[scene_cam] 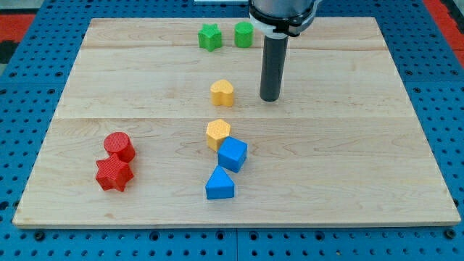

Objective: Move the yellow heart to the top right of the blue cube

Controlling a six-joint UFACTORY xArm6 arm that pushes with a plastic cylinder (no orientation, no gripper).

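The yellow heart (pixel 222 93) lies on the wooden board near the middle, a little toward the view's top. The blue cube (pixel 233 154) sits below it, toward the view's bottom, with a yellow hexagon block (pixel 217 133) touching its upper left side. My tip (pixel 270 98) rests on the board to the right of the yellow heart, about a block's width away and not touching it. The rod rises straight up from the tip to the arm at the view's top.
A blue triangular block (pixel 219 184) lies just below the blue cube. A green star (pixel 209 36) and a green cylinder (pixel 243 34) sit near the board's top edge. A red cylinder (pixel 118 146) and a red star (pixel 114 174) sit at lower left.
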